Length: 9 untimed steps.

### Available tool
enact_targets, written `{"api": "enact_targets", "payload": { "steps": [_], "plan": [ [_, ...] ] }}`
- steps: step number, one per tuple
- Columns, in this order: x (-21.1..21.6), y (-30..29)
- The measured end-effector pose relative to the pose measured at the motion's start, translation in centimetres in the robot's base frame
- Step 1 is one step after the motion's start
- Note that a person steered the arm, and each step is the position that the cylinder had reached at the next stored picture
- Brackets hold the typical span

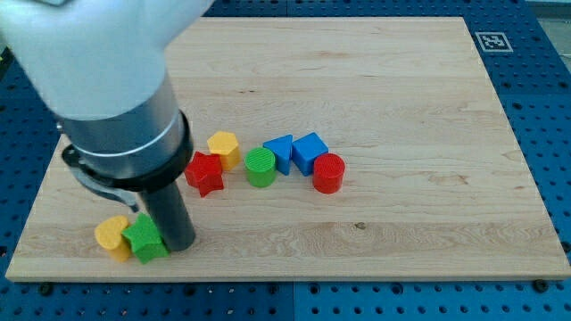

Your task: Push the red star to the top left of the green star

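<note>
Approach stage: we rest our tip [181, 247], holding nothing, beside green star [145, 239]; red star [204, 173] next needs shoving down-left.

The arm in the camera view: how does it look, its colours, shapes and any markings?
A bulky white housing narrows into a dark grey cylinder ringed by a thin pale band. Below it, a black bracket and a straight dark rod. My tip is blunt. No cables or markings visible.
</note>
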State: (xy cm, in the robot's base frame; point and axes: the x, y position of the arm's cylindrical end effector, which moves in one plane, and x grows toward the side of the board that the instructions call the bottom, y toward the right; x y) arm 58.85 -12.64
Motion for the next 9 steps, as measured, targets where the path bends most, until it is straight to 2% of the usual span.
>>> {"api": "enact_targets", "payload": {
  "steps": [1, 4, 5, 8, 9],
  "plan": [
    [0.0, 0.5],
    [-4.5, 11.2],
    [-7.4, 10.3],
    [-8.2, -4.9],
    [-9.7, -5.1]
  ]
}}
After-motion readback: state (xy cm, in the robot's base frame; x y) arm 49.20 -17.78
